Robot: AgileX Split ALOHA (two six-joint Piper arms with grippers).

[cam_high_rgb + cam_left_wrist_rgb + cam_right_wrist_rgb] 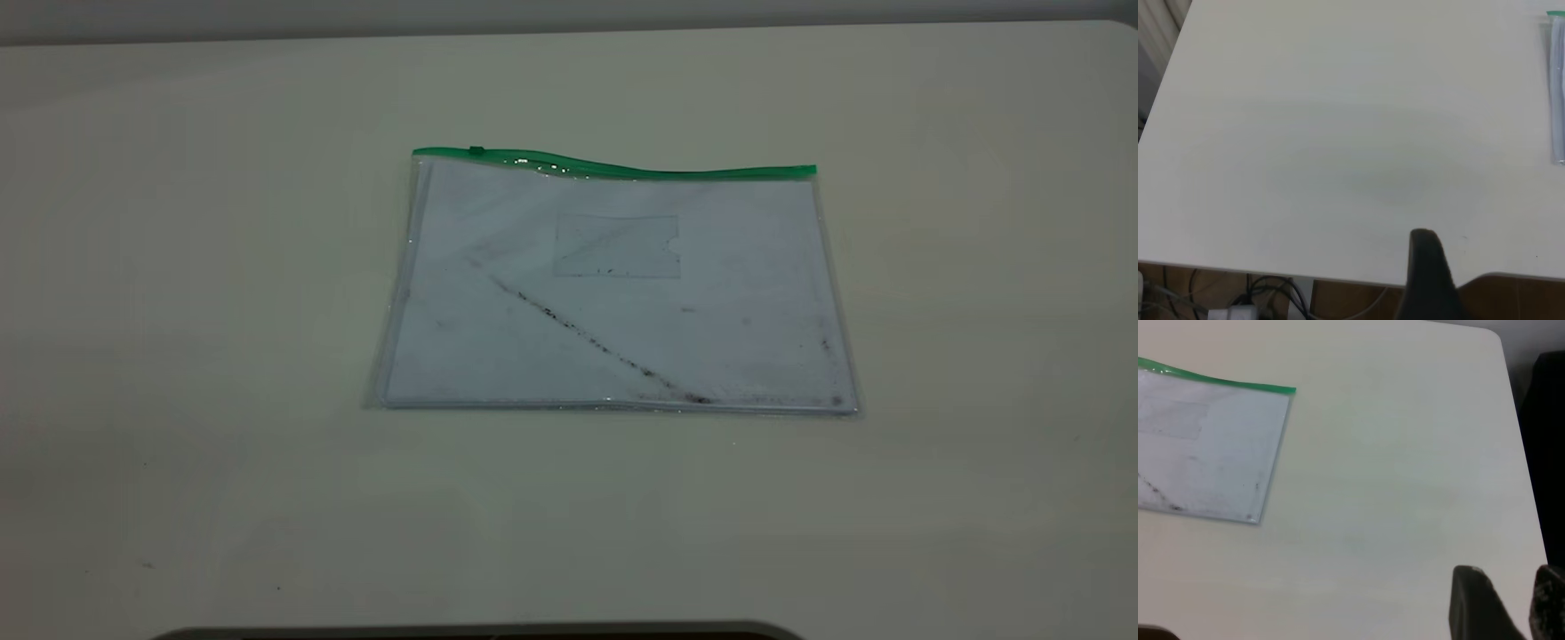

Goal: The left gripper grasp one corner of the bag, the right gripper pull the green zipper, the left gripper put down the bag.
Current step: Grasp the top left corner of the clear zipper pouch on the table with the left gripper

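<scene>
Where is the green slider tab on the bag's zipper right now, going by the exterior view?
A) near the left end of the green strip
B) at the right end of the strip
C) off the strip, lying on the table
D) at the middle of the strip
A: in the exterior view the slider tab sits on the green zipper close to its left end, along the bag's far edge.

Surface (178,356): bare on every side of the bag (613,293), the sole item lying on it, flat near centre. Open approach from 3, 6, 9 and 12 o'clock. Green zipper (622,167) edge at 12 o'clock bulges slightly upward. Left gripper (1431,280) and right gripper (1501,603) sit near the surface's edges, well apart from the bag.
</scene>
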